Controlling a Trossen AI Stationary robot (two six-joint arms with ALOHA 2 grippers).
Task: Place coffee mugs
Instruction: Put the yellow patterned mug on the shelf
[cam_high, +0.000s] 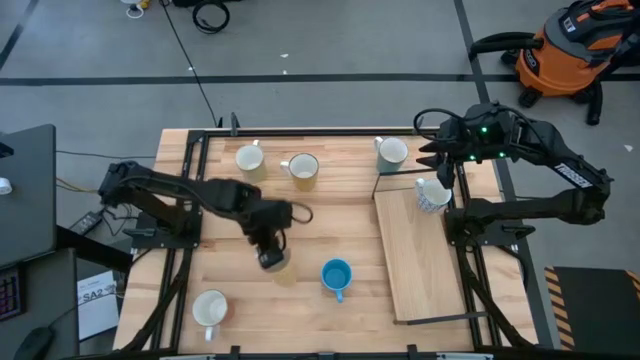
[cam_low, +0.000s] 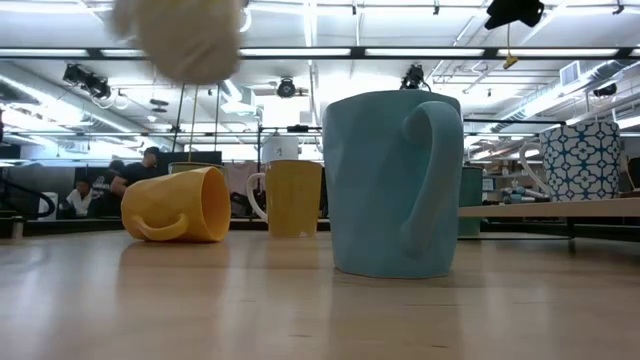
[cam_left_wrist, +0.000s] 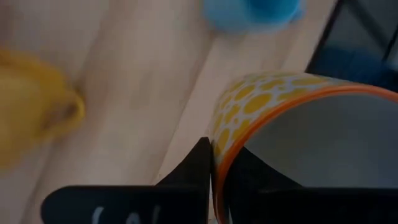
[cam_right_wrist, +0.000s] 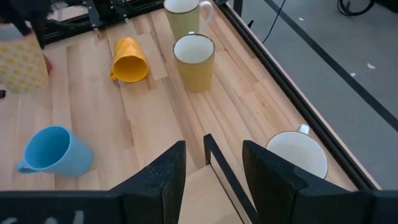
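My left gripper (cam_high: 272, 252) hangs over the table's middle, shut on a cream mug with yellow dots and an orange rim (cam_left_wrist: 292, 124), which is blurred at the top of the low view (cam_low: 185, 35). A blue mug (cam_high: 336, 275) stands upright just right of it. A yellow mug (cam_right_wrist: 127, 59) lies on its side farther back. A cream-yellow mug (cam_high: 303, 168) and a cream mug (cam_high: 250, 158) stand near the far edge, and a teal-green mug (cam_high: 392, 150) at the far right. A white mug (cam_high: 210, 308) stands near left. My right gripper (cam_right_wrist: 212, 149) is open at the far right. My left gripper pinches the dotted mug's rim (cam_left_wrist: 217, 158), with one finger (cam_left_wrist: 196, 171) outside the wall and the other (cam_left_wrist: 249, 177) inside the mug. The fingers slant down from above. The mug hangs lifted clear of the table.
A raised wooden board (cam_high: 420, 260) covers the table's right part, and a blue-patterned white mug (cam_high: 432, 195) stands at its far end. Black frame rails (cam_high: 190, 200) run along the table's sides. Bare wood lies between the blue mug and the near-left mug.
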